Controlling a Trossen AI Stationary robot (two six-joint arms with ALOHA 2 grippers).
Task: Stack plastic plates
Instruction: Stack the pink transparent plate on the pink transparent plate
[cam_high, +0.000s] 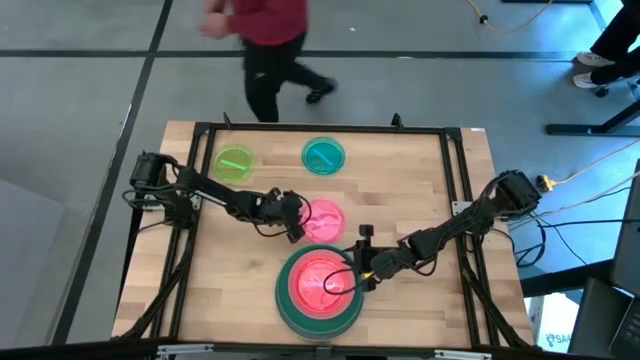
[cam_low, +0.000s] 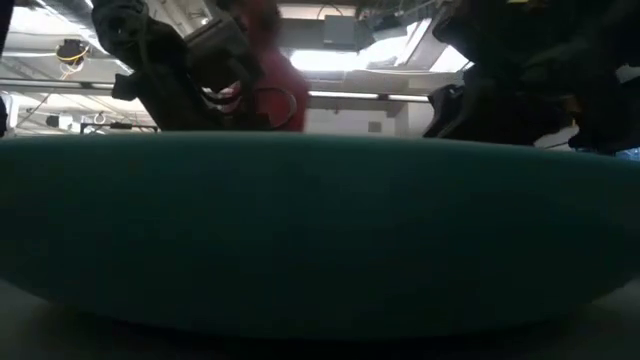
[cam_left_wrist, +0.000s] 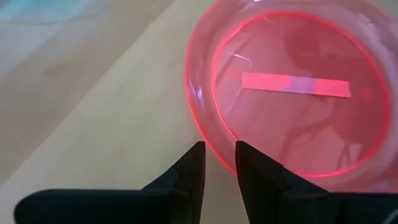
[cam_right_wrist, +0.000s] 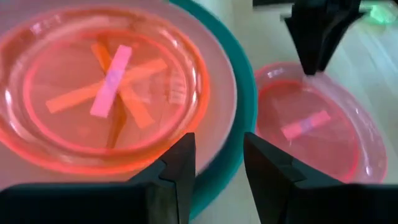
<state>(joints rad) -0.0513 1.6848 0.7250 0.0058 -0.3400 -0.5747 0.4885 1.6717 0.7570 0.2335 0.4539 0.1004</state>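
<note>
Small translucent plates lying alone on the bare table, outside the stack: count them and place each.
3. The lime green plate and teal plate lie at the far edge; the hot pink plate lies mid-table, beside the stack. More are nested there.

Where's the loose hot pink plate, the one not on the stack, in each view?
High view: hot pink plate centre table, just behind the dark green plate, left claw at its edge.
Low view: not visible; the green plate's wall fills the picture.
Left wrist view: fills the right side of the frame, left claw's fingers straddling its rim.
Right wrist view: right side, beyond the right claw.
Shared landmark: the plate's pale label strip.
</note>
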